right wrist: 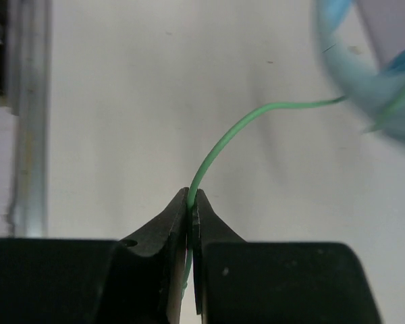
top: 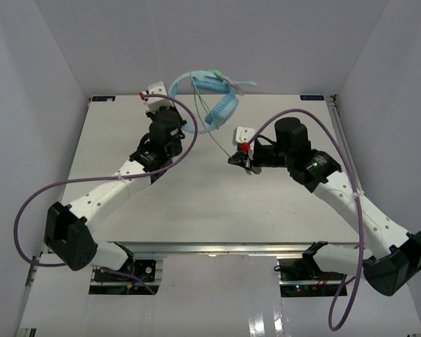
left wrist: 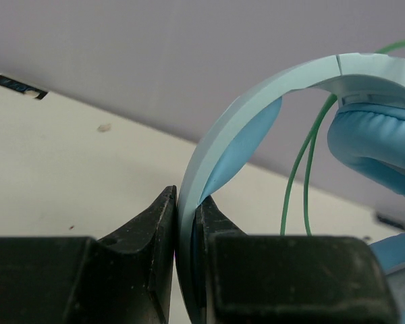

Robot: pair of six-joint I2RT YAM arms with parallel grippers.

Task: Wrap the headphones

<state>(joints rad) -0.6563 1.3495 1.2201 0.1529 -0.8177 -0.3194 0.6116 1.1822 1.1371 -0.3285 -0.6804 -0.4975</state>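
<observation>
While the left gripper (left wrist: 186,209) clamps the stiff headband (left wrist: 256,94) between its jaws, the headphones (top: 214,98) hang raised, earcups (left wrist: 374,138) just right of that claw. The right gripper (right wrist: 191,202) pinches the thin green cable (right wrist: 223,138), which arcs up toward the headphones from its tips. Limp and light, the cable likely needs gentle tension; the rigid headband looks the safer anchor.

Looking down on a white table (top: 210,210), matte, evenly lit, with only soft shadows on it. Behind the table is a plain lilac-grey back wall (top: 126,42). A left wall (top: 28,105) and a right wall (top: 396,77) in the same shade close in on the table's sides. A metal rail (top: 217,247) runs along the table's near edge, and below it a glossy white surface (top: 217,312) catches some glare
</observation>
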